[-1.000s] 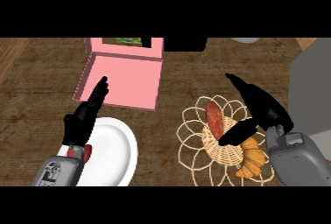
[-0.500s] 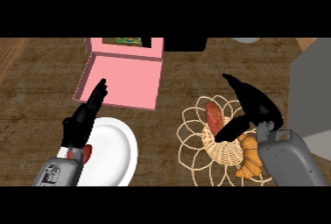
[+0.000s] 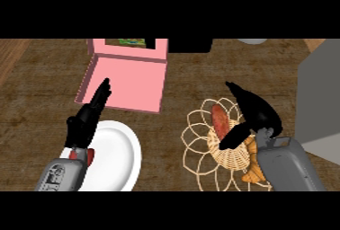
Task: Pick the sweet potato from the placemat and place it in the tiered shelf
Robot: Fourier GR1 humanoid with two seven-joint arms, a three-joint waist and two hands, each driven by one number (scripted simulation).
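Observation:
The sweet potato (image 3: 218, 119), reddish-orange and elongated, lies on the woven wicker placemat (image 3: 199, 134) right of centre. My right hand (image 3: 256, 113) hovers just right of it and partly over it. Its fingers stretch up and away, and its thumb (image 3: 232, 137) points down-left across the potato's near end; nothing is held. The tiered shelf (image 3: 126, 81) is pink and stands at the upper left of centre. My left hand (image 3: 86, 120) rests open at the lower left, fingers pointing up toward the shelf's front edge.
A white plate (image 3: 119, 155) lies under and beside my left forearm. An orange-brown object (image 3: 255, 174) sits on the placemat's near side by my right forearm. A grey block (image 3: 322, 90) fills the right edge. A dark object (image 3: 189, 45) stands behind the shelf.
My right hand and forearm have shifted left and down toward the sweet potato, the thumb now reaching across it. The left hand has not moved.

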